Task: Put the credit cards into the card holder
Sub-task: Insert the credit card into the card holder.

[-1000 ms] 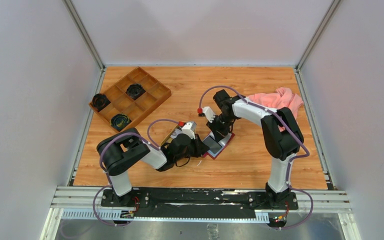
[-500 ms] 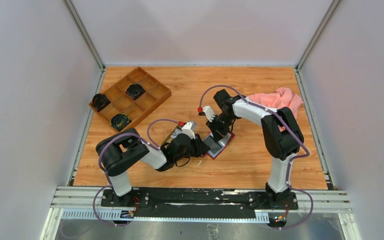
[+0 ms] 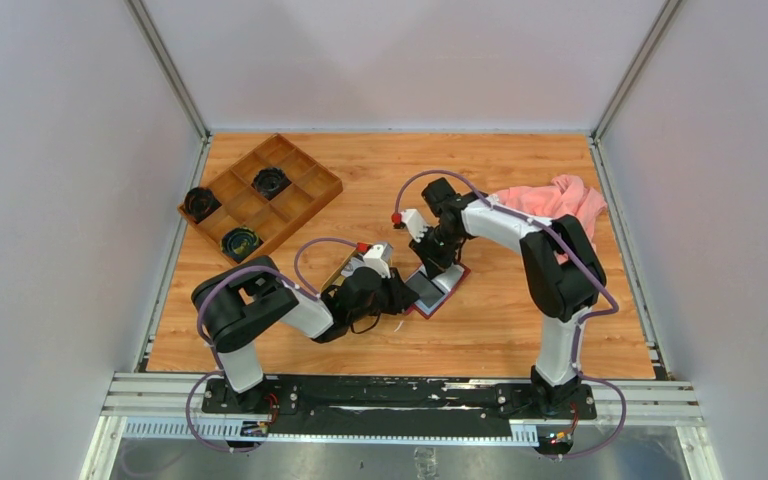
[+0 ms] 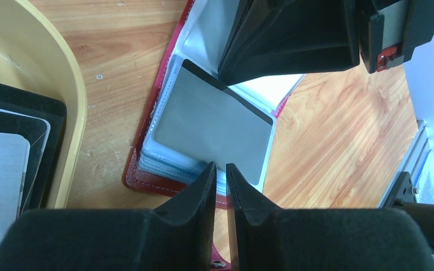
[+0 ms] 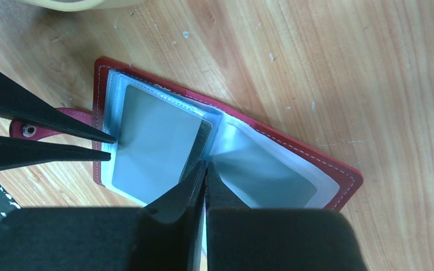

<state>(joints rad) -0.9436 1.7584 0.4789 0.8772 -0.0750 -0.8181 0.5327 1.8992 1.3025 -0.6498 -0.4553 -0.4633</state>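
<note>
I'm nudging stiff, slick credit card (image 4: 212, 127) by lower-centre edge; card holder (image 4: 141, 179) likely floppy; left gripper (image 4: 220, 169) barely parted, grip unclear; right gripper (image 5: 204, 169) closed.

the right gripper (image 3: 433, 268) and its wrist camera (image 3: 416, 224) have edged slightly left and farther back over the card holder (image 3: 447, 287).
</note>
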